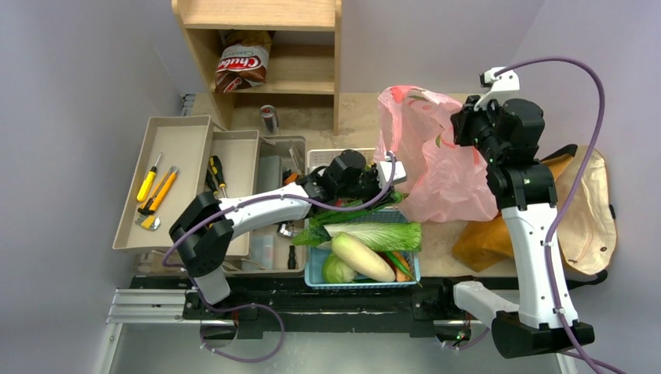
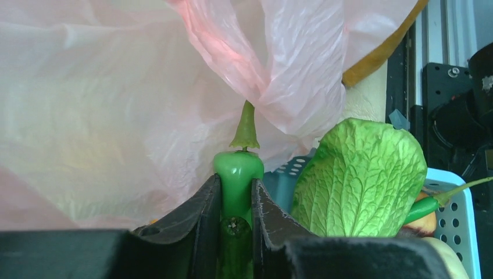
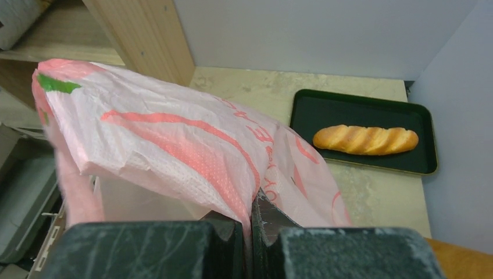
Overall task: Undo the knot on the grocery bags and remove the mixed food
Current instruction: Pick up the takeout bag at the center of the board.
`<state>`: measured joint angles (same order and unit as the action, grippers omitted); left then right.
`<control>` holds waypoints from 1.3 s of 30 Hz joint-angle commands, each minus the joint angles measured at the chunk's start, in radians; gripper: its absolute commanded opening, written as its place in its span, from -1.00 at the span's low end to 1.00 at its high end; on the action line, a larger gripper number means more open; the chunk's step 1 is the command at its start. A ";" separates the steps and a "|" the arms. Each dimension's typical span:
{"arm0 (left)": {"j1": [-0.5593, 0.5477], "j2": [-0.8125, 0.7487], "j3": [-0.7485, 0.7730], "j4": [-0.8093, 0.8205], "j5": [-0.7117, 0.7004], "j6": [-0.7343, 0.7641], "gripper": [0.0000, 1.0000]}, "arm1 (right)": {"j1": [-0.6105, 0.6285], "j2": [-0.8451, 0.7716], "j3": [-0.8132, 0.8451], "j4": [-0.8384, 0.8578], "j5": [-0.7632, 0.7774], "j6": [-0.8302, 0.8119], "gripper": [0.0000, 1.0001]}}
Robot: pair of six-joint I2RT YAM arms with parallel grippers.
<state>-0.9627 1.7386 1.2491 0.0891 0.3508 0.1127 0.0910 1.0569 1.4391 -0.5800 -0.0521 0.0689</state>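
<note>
My right gripper (image 3: 249, 203) is shut on a fold of the thin pink grocery bag (image 3: 174, 139) and holds it up off the table (image 1: 436, 171). The knot does not show in any view. At the bag's lower left edge, my left gripper (image 2: 236, 183) is shut on a glossy green pepper (image 2: 237, 168) with its stem pointing at the pink plastic (image 2: 116, 87). Below it stands a blue basket (image 1: 312, 276) holding napa cabbage (image 1: 382, 234), a white daikon (image 1: 362, 257) and a carrot (image 1: 400, 263). A green leaf (image 2: 360, 174) lies right of the fingers.
A mustard-brown bag (image 1: 483, 238) and a beige tote (image 1: 592, 210) lie under the right arm. A bread loaf (image 3: 365, 139) rests on a dark tray (image 3: 349, 104) at the far right. Grey tool trays (image 1: 167, 179), a can (image 1: 269, 118) and a wooden shelf (image 1: 257, 47) stand left.
</note>
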 commanded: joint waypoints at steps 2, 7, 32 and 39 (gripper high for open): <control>0.014 -0.080 -0.026 0.055 -0.068 -0.002 -1.00 | -0.003 -0.028 0.002 0.005 0.109 -0.080 -1.00; 0.026 -0.132 -0.087 0.053 -0.091 0.005 -1.00 | -0.029 -0.011 0.022 0.054 0.209 -0.126 -1.00; 0.099 -0.137 -0.095 -0.033 -0.427 -0.243 -1.00 | -0.186 -0.016 0.036 0.063 -0.126 -0.140 -1.00; 0.149 -0.215 -0.205 0.152 -0.219 -0.218 -1.00 | -0.186 0.012 0.036 0.101 0.109 -0.179 -1.00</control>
<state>-0.8608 1.5917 1.1320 0.1532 0.0303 -0.1249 -0.0917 1.0527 1.4593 -0.5320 -0.0715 -0.0879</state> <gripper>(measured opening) 0.194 0.003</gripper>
